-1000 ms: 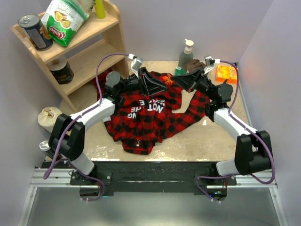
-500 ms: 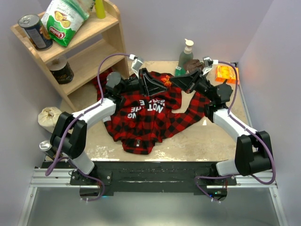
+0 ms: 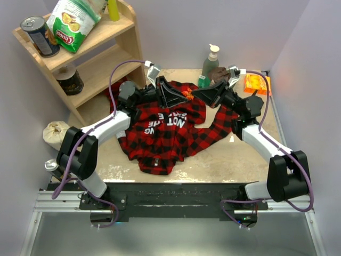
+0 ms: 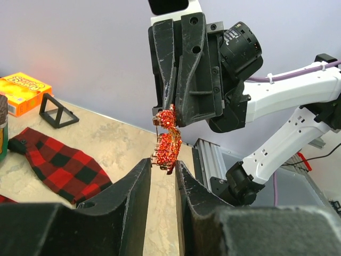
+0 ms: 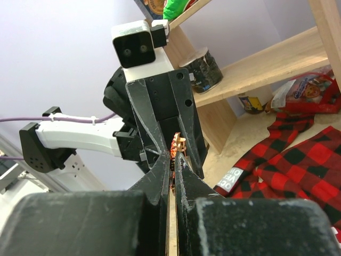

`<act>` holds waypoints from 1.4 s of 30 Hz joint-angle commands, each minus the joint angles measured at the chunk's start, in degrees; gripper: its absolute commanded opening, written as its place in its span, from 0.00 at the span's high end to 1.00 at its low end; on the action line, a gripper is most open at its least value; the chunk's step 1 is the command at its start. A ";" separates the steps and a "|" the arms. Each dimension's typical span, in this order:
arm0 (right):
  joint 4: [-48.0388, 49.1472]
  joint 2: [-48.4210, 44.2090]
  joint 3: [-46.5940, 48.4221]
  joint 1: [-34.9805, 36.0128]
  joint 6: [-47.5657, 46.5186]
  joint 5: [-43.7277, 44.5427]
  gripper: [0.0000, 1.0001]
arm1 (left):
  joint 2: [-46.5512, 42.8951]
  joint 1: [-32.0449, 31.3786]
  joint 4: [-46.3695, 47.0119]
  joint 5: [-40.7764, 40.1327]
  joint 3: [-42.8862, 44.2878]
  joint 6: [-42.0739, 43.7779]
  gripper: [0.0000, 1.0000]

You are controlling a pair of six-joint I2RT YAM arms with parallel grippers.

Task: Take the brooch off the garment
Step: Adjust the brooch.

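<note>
Hanging between the two claws, the brooch (image 4: pixel 167 140) is showing as a small glittering cluster of orange-red and gold. It is lifted clear of the garment (image 3: pixel 170 136), with no cloth clinging to it. The right claw (image 4: pixel 165 110) is reaching in from the opposite side and pinching the brooch's upper end, its fingers pressed together with no gap showing. The left claw (image 4: pixel 162 163) is pointing at the brooch from the near side of its own wrist view, its fingers standing narrowly apart. The brooch's lower end is sitting right at their tips, and I cannot tell whether they are clamping it or only flanking it.

Seen from above, both claws are meeting tip to tip over the far part of the counter (image 3: pixel 229 160), above the garment's far edge. The garment is lying crumpled on the counter beneath and in front of them, its white block letters facing up near the middle. A green pump bottle (image 3: pixel 209 65) and an orange box (image 3: pixel 256 83) are sitting at the far edge, and a wooden shelf (image 3: pixel 98 61) is standing at the far left.
</note>
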 commanded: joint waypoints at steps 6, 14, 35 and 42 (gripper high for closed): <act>0.61 -1.22 -0.08 0.41 -1.51 -1.01 1.00 | 0.91 0.68 5.39 0.98 1.23 -2.89 0.75; 1.14 -0.60 0.36 0.94 -1.68 -0.57 1.00 | 0.91 0.59 9.26 2.04 0.79 -6.22 0.95; -13.71 1.33 7.65 0.67 -12.40 -6.11 0.50 | -2.95 0.77 -6.10 8.62 2.99 2.29 1.00; -21.09 1.77 12.56 -2.57 -17.15 -16.80 0.42 | -5.41 1.73 -20.77 13.54 4.74 12.91 1.00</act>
